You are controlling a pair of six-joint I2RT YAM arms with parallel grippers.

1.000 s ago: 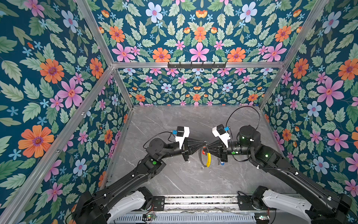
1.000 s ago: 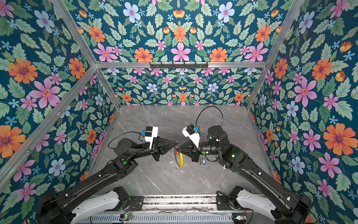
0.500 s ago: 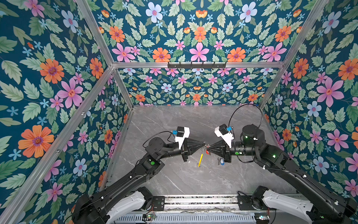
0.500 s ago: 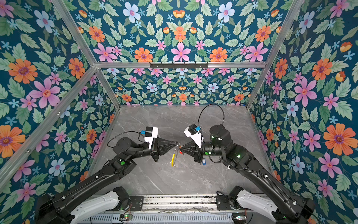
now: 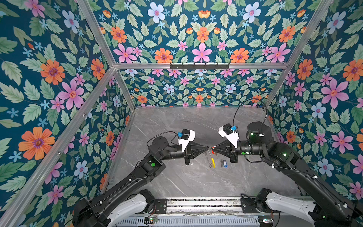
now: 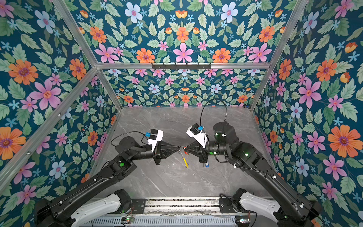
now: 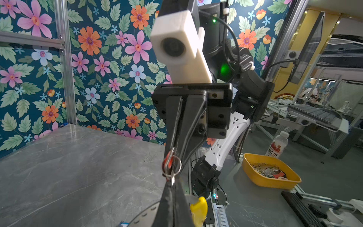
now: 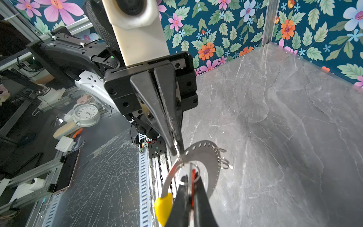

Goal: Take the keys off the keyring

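Observation:
Both grippers meet tip to tip above the middle of the grey table. The left gripper [image 5: 207, 151] [image 7: 172, 183] is shut on a small silver split ring at the edge of the keyring [image 8: 204, 157]. This flat grey hoop hangs below the tips, its yellow segment [image 5: 212, 162] [image 6: 185, 162] lowest. My right gripper [image 5: 213, 151] [image 8: 190, 186] is shut on the red-tagged key [image 7: 168, 163], which is still joined to the hoop by a silver ring. The blue-tagged key [image 5: 224, 163] lies loose on the table under the right gripper.
Floral walls close the table at the back and on both sides. A metal rail [image 5: 202, 204] runs along the front edge. Outside the cell stand a yellow bin of keys [image 7: 271, 173], a bottle [image 7: 277, 145], a clock [image 8: 85, 114] and a phone [image 8: 65, 171].
The hanging keyring swung to the left and has come back to hang under the tips. Both grippers stayed shut and close together.

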